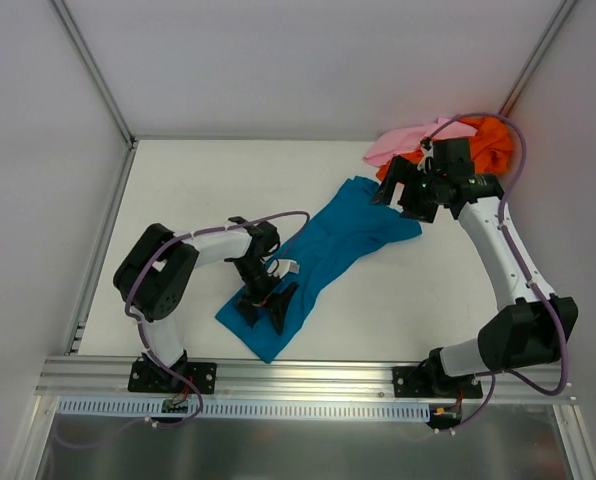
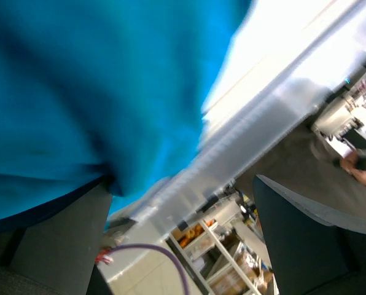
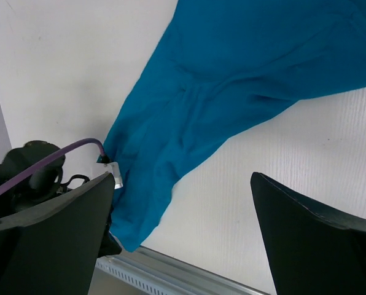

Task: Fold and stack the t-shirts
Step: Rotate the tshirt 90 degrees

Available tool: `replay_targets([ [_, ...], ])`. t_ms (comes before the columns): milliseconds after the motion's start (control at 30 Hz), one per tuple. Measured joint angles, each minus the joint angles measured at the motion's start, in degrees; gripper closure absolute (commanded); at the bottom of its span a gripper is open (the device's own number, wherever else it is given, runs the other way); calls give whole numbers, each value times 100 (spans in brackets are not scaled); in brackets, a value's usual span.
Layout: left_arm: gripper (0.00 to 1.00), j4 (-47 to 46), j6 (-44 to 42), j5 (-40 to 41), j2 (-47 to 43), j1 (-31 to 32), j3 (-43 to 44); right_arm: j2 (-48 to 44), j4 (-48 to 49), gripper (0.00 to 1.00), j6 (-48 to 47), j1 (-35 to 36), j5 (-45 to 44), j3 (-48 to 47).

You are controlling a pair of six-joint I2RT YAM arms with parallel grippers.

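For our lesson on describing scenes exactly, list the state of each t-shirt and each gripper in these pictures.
Teal t-shirt: folded in half lengthwise, rumpled, lying diagonally on the table.
Orange t-shirt: bunched up in the far right corner.
Pink t-shirt: bunched up, touching the orange one.
Left gripper: fingers open, at the teal t-shirt's near end.
Right gripper: fingers open, above its far end.

Left arm (image 1: 213,246), right arm (image 1: 500,245): white links, black joints, purple cables (image 3: 48,161), black pincer fingers (image 3: 306,233).
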State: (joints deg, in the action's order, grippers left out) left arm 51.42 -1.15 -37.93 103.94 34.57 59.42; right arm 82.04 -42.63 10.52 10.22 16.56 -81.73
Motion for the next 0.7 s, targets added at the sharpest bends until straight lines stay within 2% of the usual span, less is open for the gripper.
replay_targets([
  [100, 1, 116, 225, -247, -157, 219, 323, 20, 103, 1, 22, 0, 79, 345],
  [233, 1, 501, 323, -247, -369, 208, 1862, 557, 282, 0, 33, 0, 118, 433],
  [367, 1, 898, 306, -216, -503, 170, 3405, 1694, 511, 0, 13, 0, 195, -4],
  [533, 1, 1386, 352, -125, -841, 173, 4393, 2966, 935, 0, 83, 0, 341, -590],
  [700, 1, 1539, 509, 131, -1202, 170, 5174, 3550, 1147, 1, 149, 0, 345, -774],
])
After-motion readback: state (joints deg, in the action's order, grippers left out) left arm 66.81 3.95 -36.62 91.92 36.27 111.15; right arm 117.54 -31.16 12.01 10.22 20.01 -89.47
